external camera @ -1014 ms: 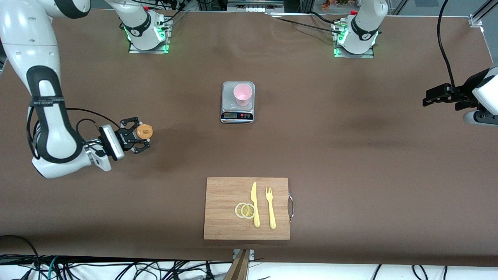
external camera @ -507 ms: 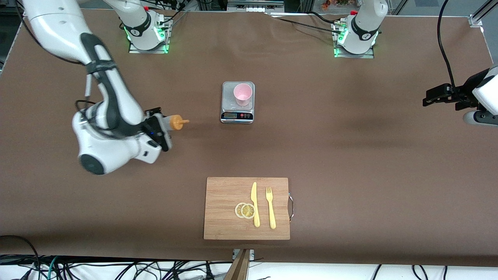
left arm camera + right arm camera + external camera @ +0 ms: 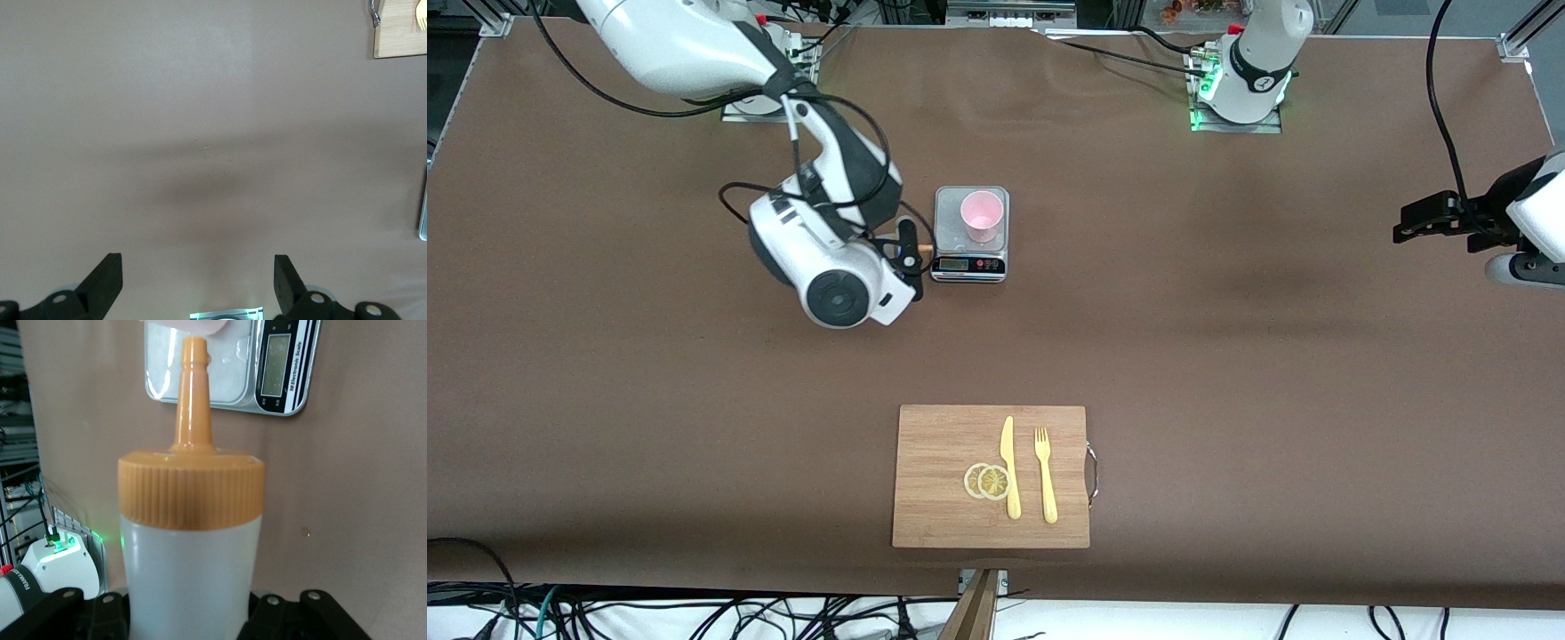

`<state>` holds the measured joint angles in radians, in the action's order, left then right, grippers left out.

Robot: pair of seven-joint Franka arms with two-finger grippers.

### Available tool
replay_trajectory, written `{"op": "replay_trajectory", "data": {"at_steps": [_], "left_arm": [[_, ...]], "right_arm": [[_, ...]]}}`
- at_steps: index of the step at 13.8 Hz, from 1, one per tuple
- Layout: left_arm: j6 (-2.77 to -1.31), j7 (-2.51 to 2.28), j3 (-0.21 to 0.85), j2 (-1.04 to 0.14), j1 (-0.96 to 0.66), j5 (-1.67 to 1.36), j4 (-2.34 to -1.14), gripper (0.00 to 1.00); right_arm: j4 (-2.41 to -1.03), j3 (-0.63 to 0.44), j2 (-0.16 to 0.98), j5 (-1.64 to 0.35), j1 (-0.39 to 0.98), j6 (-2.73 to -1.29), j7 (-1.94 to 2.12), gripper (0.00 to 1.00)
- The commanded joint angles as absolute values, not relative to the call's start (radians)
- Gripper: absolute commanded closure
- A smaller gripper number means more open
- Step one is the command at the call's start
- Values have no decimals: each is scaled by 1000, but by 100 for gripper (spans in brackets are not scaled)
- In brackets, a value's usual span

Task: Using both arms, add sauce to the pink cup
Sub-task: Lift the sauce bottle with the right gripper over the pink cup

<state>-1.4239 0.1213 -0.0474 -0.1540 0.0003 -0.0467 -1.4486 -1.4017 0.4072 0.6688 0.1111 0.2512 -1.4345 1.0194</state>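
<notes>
The small translucent whitish squeeze bottle with the orange ribbed cap and long orange nozzle point(image 3: 191, 540) is clamped in the right gripper point(image 3: 908, 253), whose black fingers are pressed together on the bottle's body. In the front view this gripper hangs just beside the silver digital kitchen scale point(image 3: 970, 263), at the side toward the right arm's end of the table, and the white wrist of the arm hides nearly all of the bottle, so that only a bit of orange nozzle shows next to the scale. In the right wrist view the nozzle points toward the scale's platform and its tip reaches the edge of the small pale pink plastic cup point(image 3: 983, 216), which stands upright on the scale. I see no sauce in the cup, though its bottom is too small to judge with certainty. So the pick-up of the bottle seems finished and the carry to the cup is nearly finished; what is left, in my judgement, is to bring the nozzle above the round rim, tip it down and squeeze. The left gripper point(image 3: 198, 283) waits over bare brown table at the left arm's end, well apart from the cup, with its fingers spread wide and nothing between them. It has no part in the task yet.
</notes>
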Motion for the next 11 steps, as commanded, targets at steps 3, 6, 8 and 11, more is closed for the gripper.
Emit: {"op": "replay_trajectory", "data": {"at_steps": [3,6,8,11], "left_arm": [[-1413,138,-40,-169,9,-40,-1417,0],[-1413,138,-40,-169,9,-40,-1417,0],[-1411,138,-40,-169,9,-40,-1417,0],[-1411,138,-40,-169,9,-41,-1417,0]], "right_arm": [[-1404,434,652,253,371,-1350,891,100],[-1405,434,652,304,428,-1341,813,100],[-1405,434,652,310,452,-1335,787,100],[-1410,434,655,333,494,-1331,720,100]]}}
